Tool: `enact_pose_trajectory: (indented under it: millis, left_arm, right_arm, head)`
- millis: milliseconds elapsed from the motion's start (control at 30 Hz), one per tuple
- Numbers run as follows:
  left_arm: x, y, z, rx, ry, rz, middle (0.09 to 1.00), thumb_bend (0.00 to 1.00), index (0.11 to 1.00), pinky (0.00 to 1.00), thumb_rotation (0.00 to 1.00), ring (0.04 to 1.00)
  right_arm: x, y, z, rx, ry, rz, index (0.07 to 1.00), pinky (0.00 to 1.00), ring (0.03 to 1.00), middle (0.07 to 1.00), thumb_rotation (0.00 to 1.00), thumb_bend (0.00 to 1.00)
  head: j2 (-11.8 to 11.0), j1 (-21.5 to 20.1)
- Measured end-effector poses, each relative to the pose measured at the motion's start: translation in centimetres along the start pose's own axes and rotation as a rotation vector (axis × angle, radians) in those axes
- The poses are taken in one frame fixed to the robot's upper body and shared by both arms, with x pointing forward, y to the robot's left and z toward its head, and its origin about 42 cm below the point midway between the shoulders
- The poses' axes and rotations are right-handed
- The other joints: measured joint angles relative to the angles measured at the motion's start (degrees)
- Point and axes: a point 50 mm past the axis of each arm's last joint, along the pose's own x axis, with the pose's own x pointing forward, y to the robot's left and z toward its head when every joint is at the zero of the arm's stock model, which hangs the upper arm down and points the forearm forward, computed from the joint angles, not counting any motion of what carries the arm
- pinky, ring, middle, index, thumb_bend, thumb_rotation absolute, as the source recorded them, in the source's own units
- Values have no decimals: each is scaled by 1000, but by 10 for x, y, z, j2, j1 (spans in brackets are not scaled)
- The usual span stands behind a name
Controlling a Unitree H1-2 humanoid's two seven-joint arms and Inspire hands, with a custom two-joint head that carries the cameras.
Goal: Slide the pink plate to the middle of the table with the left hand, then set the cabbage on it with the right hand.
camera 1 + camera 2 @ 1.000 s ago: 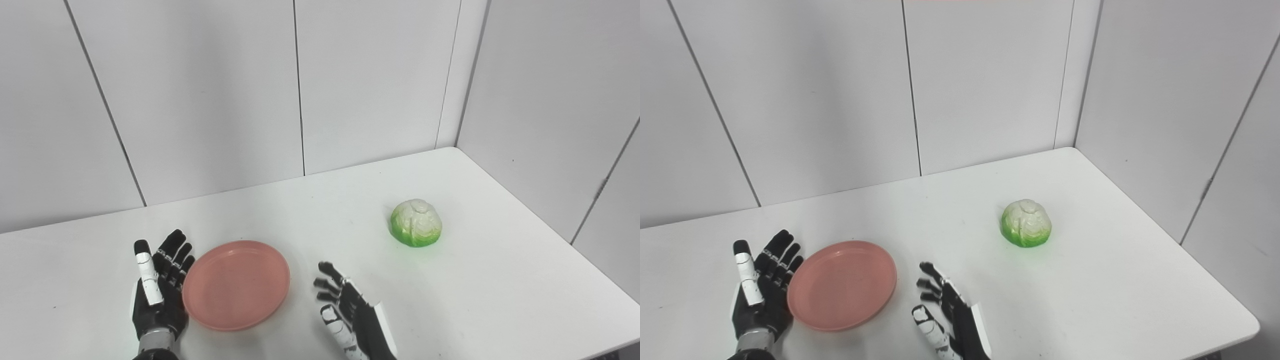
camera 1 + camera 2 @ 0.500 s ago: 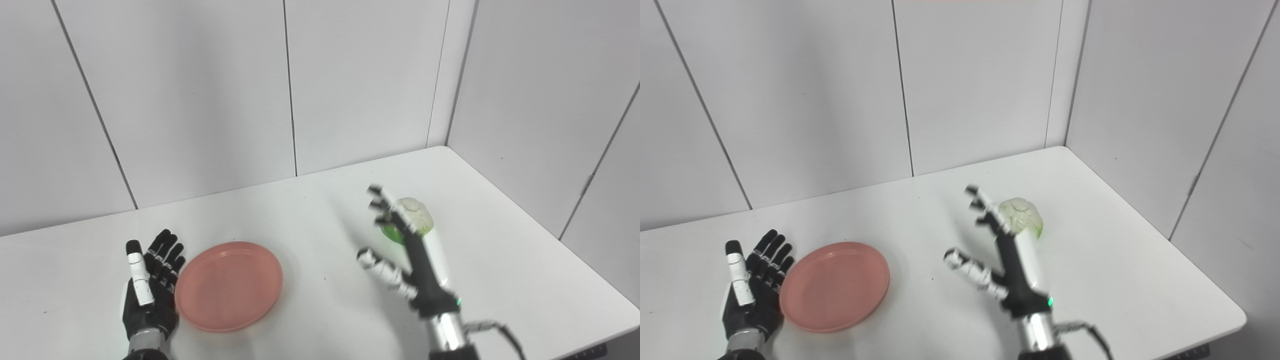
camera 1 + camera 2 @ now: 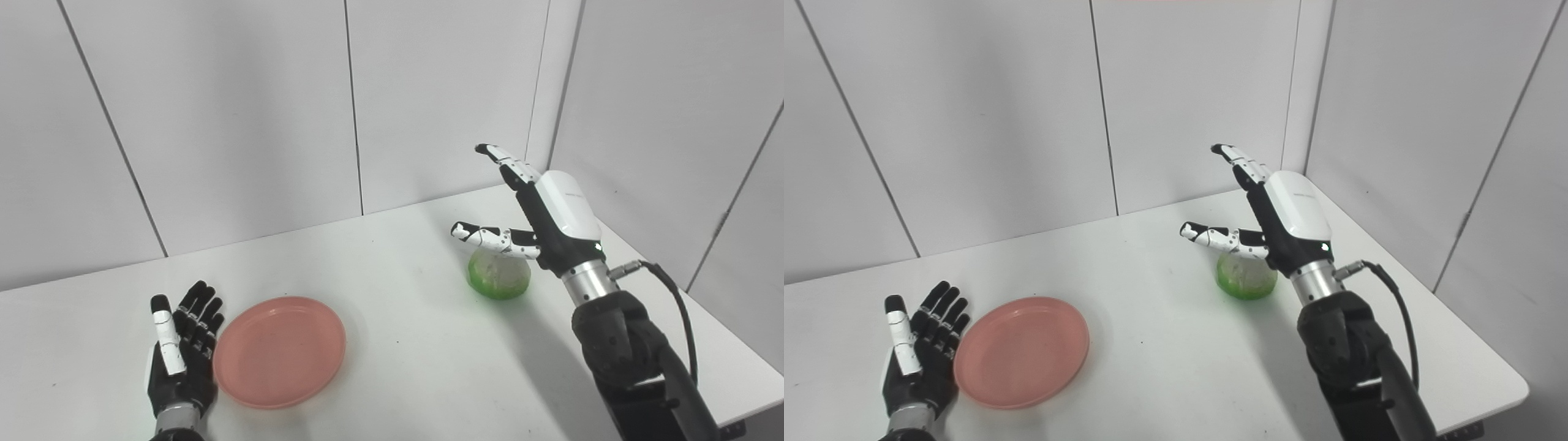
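The pink plate [image 3: 279, 350] lies flat on the white table, left of its middle. My left hand [image 3: 180, 354] rests open just left of the plate, palm up and fingers spread, its fingertips close to the rim. The green and white cabbage [image 3: 499, 277] sits on the table's right part. My right hand [image 3: 539, 211] hovers open above the cabbage, fingers pointing up and away, thumb stretched out to the left over it. It hides the top of the cabbage and holds nothing.
The white table [image 3: 392, 318] is closed in by white wall panels [image 3: 245, 110] at the back and on the right. Its right edge and near corner show at the lower right. My right forearm [image 3: 625, 355] with a black cable rises from the bottom right.
My right hand has risen from beside the cabbage and now hangs above it, with the arm further into view. The left hand and the plate have stayed put. The camera shifted slightly.
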Motion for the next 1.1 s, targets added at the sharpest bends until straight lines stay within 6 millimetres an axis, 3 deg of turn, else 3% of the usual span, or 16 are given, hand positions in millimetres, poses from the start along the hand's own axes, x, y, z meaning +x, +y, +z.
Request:
enact_pose_trajectory:
  millis: [167, 300, 433, 500, 667, 867, 1100]
  left_arm:
    - [2, 1, 1, 3, 0, 0, 833, 994, 726, 932, 899, 865]
    - [2, 1, 1, 2, -2, 0, 833, 979, 731, 924, 897, 867]
    - [1, 0, 0, 0, -3, -1, 845, 962, 752, 922, 900, 879]
    - [1, -1, 0, -6, -3, -3, 848, 963, 753, 912, 896, 874]
    - [1, -1, 0, -6, -4, -4, 846, 961, 749, 906, 893, 873]
    - [0, -1, 0, -9, -6, -4, 861, 967, 755, 939, 894, 882]
    - [-1, 0, 0, -11, -6, -4, 851, 955, 752, 940, 889, 882]
  right_arm:
    - [24, -3, -17, -138, 41, 211, 871, 967, 977, 946, 588, 1000]
    - [44, -3, -30, -254, 96, 394, 856, 954, 957, 945, 523, 1000]
    - [61, 7, -41, -310, 164, 556, 822, 826, 929, 924, 388, 1000]
    - [66, 13, -48, -319, 194, 616, 825, 807, 941, 933, 356, 1000]
    - [76, 34, -55, -353, 237, 779, 829, 806, 933, 937, 309, 1000]
    - [85, 42, -63, -370, 281, 851, 829, 675, 879, 921, 273, 1000]
    - [85, 45, -68, -333, 292, 848, 819, 721, 892, 909, 267, 1000]
  head:
    - [-1, 3]
    - [-2, 4]
    - [1, 8]
    - [1, 8]
    - [3, 8]
    - [4, 11]
    - [9, 17]
